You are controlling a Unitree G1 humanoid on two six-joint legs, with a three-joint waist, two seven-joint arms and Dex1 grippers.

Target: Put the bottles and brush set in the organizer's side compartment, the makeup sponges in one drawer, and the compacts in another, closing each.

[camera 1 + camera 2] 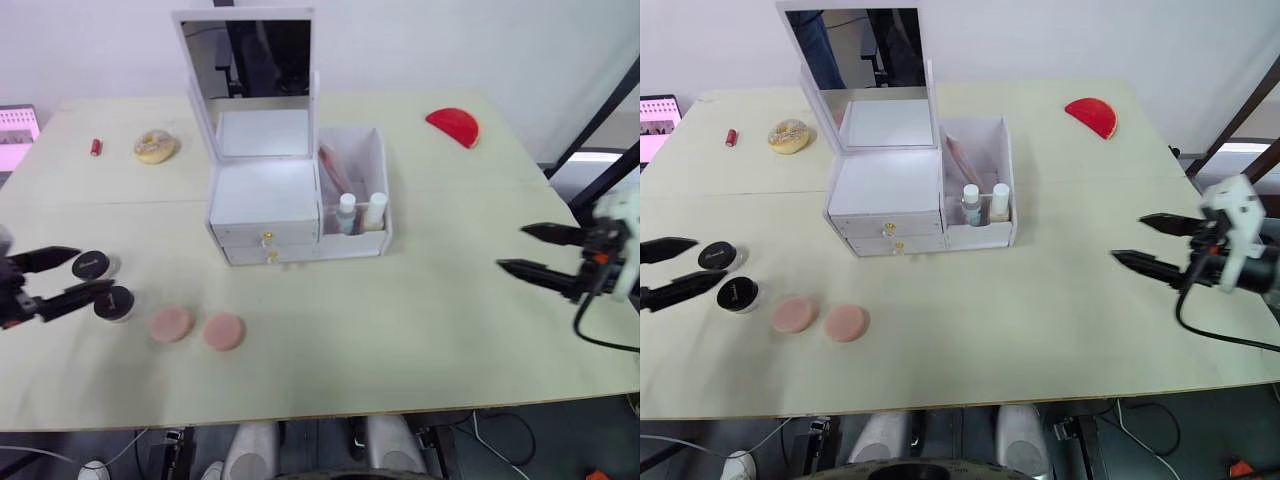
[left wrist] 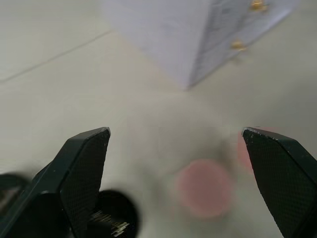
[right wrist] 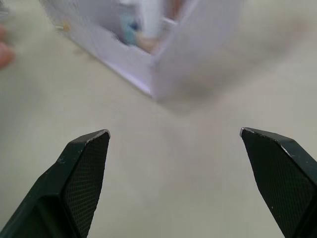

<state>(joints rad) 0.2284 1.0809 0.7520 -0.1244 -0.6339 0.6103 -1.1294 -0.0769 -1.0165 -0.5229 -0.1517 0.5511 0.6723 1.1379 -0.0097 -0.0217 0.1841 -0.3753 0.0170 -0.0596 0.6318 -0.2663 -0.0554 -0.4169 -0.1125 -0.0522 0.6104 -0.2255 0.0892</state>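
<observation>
Organizer [image 1: 265, 205] sits mid-table [image 1: 400, 320], mirror lid [image 1: 247, 60] up, both front drawers [image 1: 266, 245] closed. Side compartment [image 1: 355, 190] on its right side already holds two white bottles [image 1: 360, 212] standing upright near the front wall and a pinkish brush set [image 1: 335, 170] leaning behind them. Two pink makeup sponges [image 1: 197, 328] lie flat on the table, side by side, in front of and to the left of the organizer, just apart from each other. Two black compacts [image 1: 102, 285] lie left of the sponges, near the table's left edge. Left pincer [image 1: 62, 276] is open, empty, fingers spread and hovering well above the compacts: one compact sits between the fingertips in the head views, the other just under the lower finger; there's no contact. Right pincer [image 1: 522, 250] is open and empty too, over bare table well right of the organizer, pointing toward it. Clutter at the far side: donut [image 1: 155, 146] and small red tube [image 1: 96, 147] at far left, red half-round piece [image 1: 453, 125] at far right.
</observation>
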